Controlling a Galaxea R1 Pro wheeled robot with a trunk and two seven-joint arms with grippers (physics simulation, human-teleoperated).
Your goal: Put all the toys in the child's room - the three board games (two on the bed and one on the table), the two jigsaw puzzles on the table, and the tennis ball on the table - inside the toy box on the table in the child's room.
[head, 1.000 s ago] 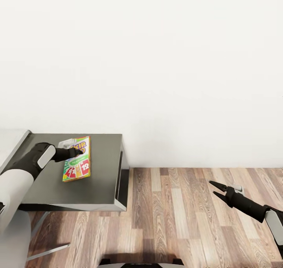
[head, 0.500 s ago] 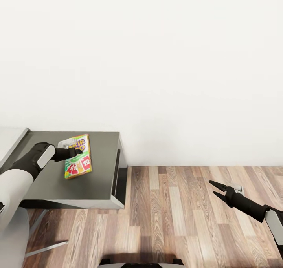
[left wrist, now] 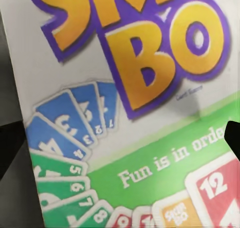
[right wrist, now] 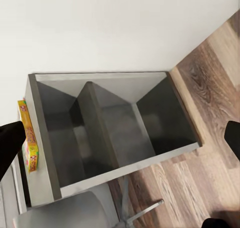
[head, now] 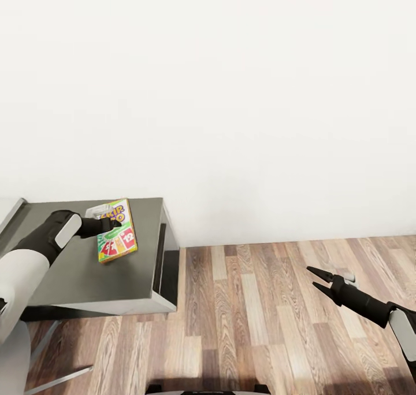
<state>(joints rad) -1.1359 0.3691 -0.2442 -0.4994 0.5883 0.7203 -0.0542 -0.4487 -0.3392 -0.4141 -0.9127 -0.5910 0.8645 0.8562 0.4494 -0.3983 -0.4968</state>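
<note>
My left gripper (head: 113, 224) is open over the colourful Skip-Bo board game box (head: 117, 231) on the grey metal table (head: 86, 268), its fingertips wide apart. Farther right, over the wood plank floor (head: 260, 320), my right gripper (head: 316, 279) hangs wide open, holding nothing.

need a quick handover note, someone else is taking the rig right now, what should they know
Left gripper: over the Skip-Bo game, which sits on the grey table; the fingers are wide open, and the game isn't gripped.
Right gripper: open, holding nothing, out over the wood floor.
Toy box, puzzles, ball and the other games: no frame shows them, so no count of what is packed.
Left to do: grip the game, find the toy box, put the game in, then fetch the rest.
</note>
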